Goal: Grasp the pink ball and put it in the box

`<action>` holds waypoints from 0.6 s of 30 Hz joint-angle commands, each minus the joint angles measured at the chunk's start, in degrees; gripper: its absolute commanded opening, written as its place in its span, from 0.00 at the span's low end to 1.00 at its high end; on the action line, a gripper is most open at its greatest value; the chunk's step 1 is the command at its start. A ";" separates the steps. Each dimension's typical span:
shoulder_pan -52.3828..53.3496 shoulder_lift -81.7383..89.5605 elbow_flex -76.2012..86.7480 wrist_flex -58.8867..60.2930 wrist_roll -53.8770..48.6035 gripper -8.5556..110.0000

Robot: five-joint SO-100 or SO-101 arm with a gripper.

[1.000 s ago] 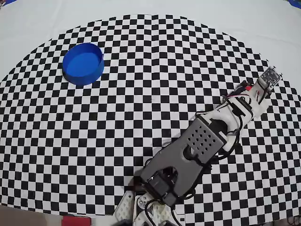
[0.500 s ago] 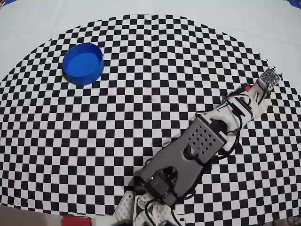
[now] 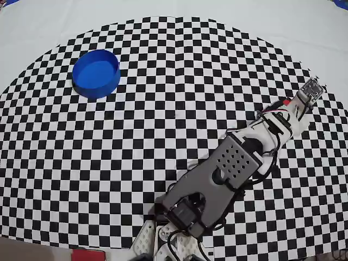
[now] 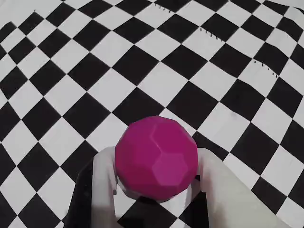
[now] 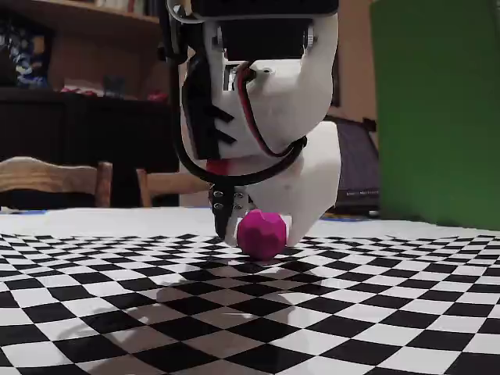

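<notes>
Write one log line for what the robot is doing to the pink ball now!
stage: grasping | gripper: fingers either side of faceted magenta-pink ball, closure unclear | ball: on checkered mat | round blue tub: empty, far away

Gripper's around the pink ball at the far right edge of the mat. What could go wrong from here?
1. The pink ball is faceted and sits between the fingers on the mat; if the gripper closes off-centre it may squirt out.
2. The box is far across the checkered mat in the overhead view, so a weak grip could drop the ball in transit.
3. The box wall is low; a high release might bounce the ball out.
</notes>
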 commanded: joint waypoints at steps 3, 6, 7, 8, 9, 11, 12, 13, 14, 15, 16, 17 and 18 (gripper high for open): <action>-0.35 1.23 -1.93 0.18 0.44 0.07; -0.35 2.81 -1.49 0.35 0.44 0.07; -0.35 3.43 -1.41 0.70 0.44 0.07; -0.35 4.04 -1.32 0.97 0.44 0.07; -0.35 4.75 -0.97 0.97 0.44 0.07; -0.35 6.50 -0.09 0.97 0.44 0.07; -0.35 7.47 0.53 0.97 0.44 0.07; -0.35 8.53 1.23 0.97 0.44 0.07; -0.35 9.76 2.02 0.97 0.44 0.07; -0.35 10.99 2.90 0.97 0.44 0.07; -0.35 12.22 3.87 0.97 0.44 0.07; -0.35 13.54 4.92 0.97 0.44 0.07; -0.26 15.03 6.15 0.97 0.44 0.07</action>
